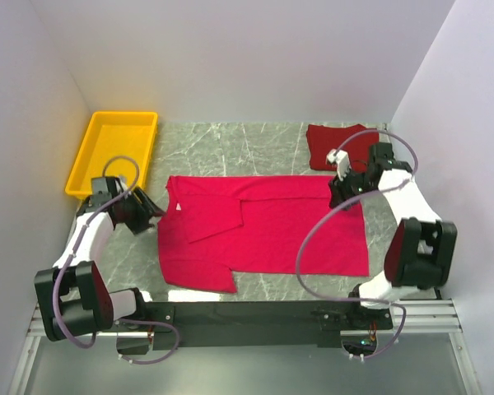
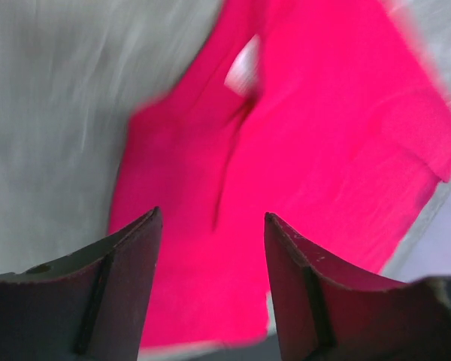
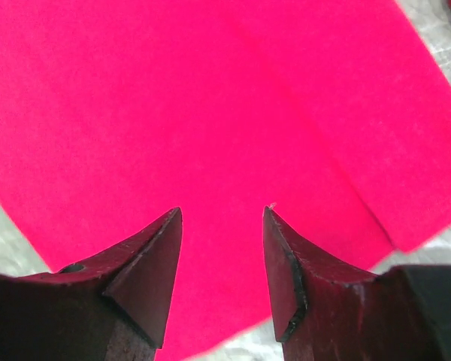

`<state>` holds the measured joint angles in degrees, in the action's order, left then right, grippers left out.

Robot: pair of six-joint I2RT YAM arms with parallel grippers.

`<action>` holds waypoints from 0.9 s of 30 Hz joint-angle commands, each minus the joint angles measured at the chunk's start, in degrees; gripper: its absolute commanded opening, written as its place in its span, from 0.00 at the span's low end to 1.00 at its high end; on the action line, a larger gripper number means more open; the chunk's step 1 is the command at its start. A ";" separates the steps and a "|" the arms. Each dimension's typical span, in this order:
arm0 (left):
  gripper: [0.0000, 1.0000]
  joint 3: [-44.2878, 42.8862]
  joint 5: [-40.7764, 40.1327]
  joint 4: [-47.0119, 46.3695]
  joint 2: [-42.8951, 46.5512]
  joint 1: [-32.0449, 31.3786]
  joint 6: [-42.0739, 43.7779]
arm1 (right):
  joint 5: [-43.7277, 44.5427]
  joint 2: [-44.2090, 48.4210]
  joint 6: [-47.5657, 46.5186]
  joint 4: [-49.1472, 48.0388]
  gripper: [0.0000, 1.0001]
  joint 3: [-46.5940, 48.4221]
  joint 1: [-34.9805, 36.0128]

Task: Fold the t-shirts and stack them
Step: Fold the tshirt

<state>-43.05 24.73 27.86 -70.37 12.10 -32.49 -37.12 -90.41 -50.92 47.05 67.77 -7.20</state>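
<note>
**A:** Which way does the pink shirt (image 1: 263,234) lie from the arms?

**B:** It is flat in the middle of the surface (image 1: 230,141), with its long axis running left to right: neck to the left, hem to the right. One sleeve is folded in over the chest, and the other sticks out at the near-left corner.

**A:** And the grippers?

**B:** The left gripper (image 2: 210,218) is at the neck end, by the cloth's left edge, with its fingers apart and nothing between them. The right gripper (image 3: 222,213) hangs over the far-right hem corner, also apart and empty, with pink cloth right beneath it.

**A:** So each arm has its own end.

**B:** Yes. I'd guess the loose near-left sleeve falls to the left arm and the hem to the right.

**A:** Where is the other shirt?

**B:** The maroon shirt (image 1: 339,146) lies folded just beyond that far-right corner. I can't tell whether the two touch. The yellow tray (image 1: 107,177) is at the far left.

**A:** Is there any writing?

**B:** There's only a white neck label (image 2: 244,69), too blurred to read.
</note>
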 commanded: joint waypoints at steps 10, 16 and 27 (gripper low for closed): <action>0.66 1.48 -19.45 30.14 0.24 -10.07 -19.54 | 6.71 12.45 -11.49 1.82 0.55 -12.04 1.14; 0.65 1.29 -22.45 29.81 -2.14 -11.40 -21.56 | 5.92 13.51 -9.12 -0.64 0.55 -14.85 1.14; 0.31 3.67 -19.90 21.10 -9.08 -13.59 -20.60 | 6.28 15.18 -10.34 1.11 0.55 -15.56 0.08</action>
<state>-39.64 4.89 51.07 -79.02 -1.17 -52.99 -30.83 -77.23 -60.58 48.21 51.94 -6.44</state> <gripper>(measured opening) 0.353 0.547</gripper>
